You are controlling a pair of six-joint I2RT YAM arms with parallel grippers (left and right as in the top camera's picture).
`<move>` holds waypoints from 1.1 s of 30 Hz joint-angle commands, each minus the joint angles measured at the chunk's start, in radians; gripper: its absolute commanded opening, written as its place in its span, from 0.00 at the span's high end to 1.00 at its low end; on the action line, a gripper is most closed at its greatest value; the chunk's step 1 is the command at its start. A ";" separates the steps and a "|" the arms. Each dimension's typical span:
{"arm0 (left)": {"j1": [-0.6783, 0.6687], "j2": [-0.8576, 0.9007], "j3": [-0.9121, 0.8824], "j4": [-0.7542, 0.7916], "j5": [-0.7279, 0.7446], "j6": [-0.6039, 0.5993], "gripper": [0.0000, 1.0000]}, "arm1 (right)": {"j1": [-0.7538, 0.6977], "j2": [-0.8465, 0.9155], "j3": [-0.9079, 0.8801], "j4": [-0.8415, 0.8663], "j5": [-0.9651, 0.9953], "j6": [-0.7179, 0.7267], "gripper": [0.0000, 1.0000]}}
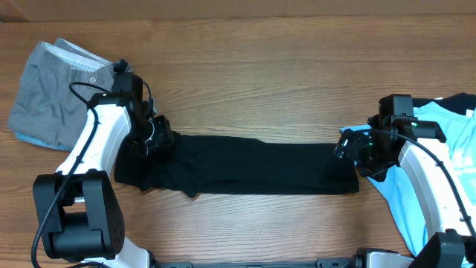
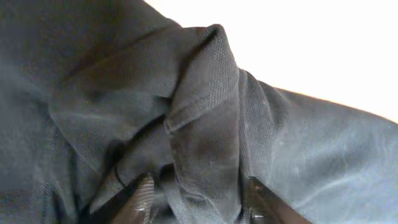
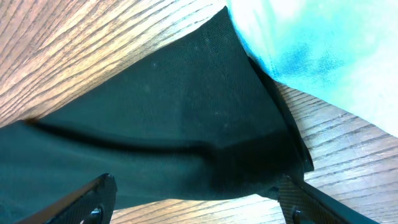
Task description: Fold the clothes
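Wood-grain counter (image 1: 253, 67) bearing a black garment (image 1: 253, 167) across its middle, long axis left to right, one end at each arm. Left gripper (image 1: 153, 137) low on the left end, fingers (image 2: 144, 198) closing around a bunched ridge of the black cloth. Right gripper (image 1: 348, 147) low over the right end, fingers (image 3: 99, 194) spread wide astride the edge, gripping nothing, with a light blue garment (image 1: 439, 186) touching that corner. Likely calls for closing the right pair on black cloth alone before any lift of one end toward the other.

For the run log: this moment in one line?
left gripper closing on black garment | right gripper open over its other end | garment spread flat
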 commanded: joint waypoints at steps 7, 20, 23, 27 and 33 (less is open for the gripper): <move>0.002 -0.014 -0.064 0.016 -0.024 -0.014 0.92 | -0.002 -0.011 0.021 -0.001 0.010 -0.011 0.12; 0.011 -0.017 0.019 -0.274 -0.185 -0.046 0.86 | -0.002 -0.011 0.021 -0.010 0.010 -0.014 0.13; 0.016 -0.017 0.019 -0.264 -0.240 -0.068 0.74 | -0.002 -0.011 0.021 -0.008 0.010 -0.014 0.12; 0.022 -0.018 0.019 -0.280 -0.289 -0.068 0.59 | -0.002 -0.011 0.021 0.008 0.047 -0.013 0.12; 0.075 -0.018 0.035 -0.275 -0.279 -0.071 0.62 | -0.002 -0.005 0.020 0.085 0.055 -0.014 0.12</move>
